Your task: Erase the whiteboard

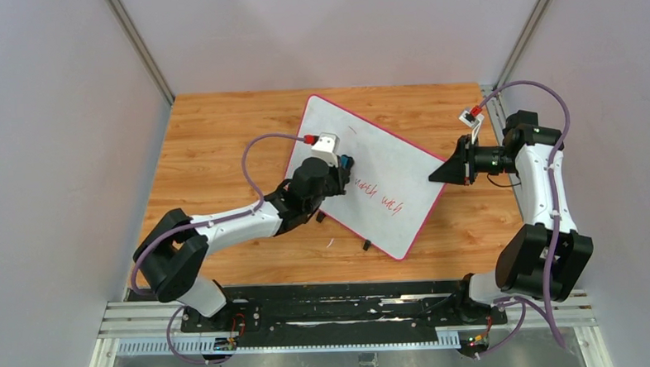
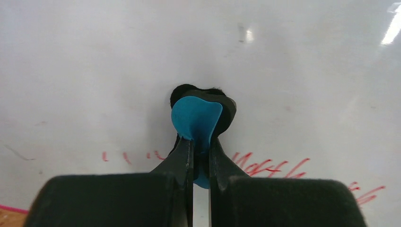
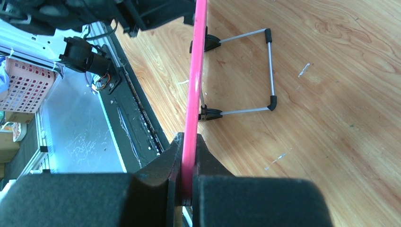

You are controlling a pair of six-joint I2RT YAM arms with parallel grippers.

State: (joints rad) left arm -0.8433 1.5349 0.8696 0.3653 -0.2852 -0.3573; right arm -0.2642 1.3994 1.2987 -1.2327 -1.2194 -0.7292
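The whiteboard [image 1: 371, 169] lies tilted across the middle of the wooden table, white with a pink-red rim and red scribbles [image 1: 380, 196] near its lower part. My left gripper [image 1: 343, 168] is shut on a blue-and-black eraser [image 2: 201, 116], which presses against the board's white face [image 2: 307, 71] just above the red writing [image 2: 274, 166]. At the board's right edge my right gripper [image 1: 434, 177] is shut on the pink rim [image 3: 195, 94], which runs edge-on between its fingers [image 3: 205, 156].
Under the board a wire stand with black feet [image 3: 269, 71] rests on the wooden table [image 1: 221, 147]. A black rail [image 1: 327, 303] runs along the near edge. A pink basket [image 3: 26, 87] sits beyond the table's edge. Grey walls enclose the table.
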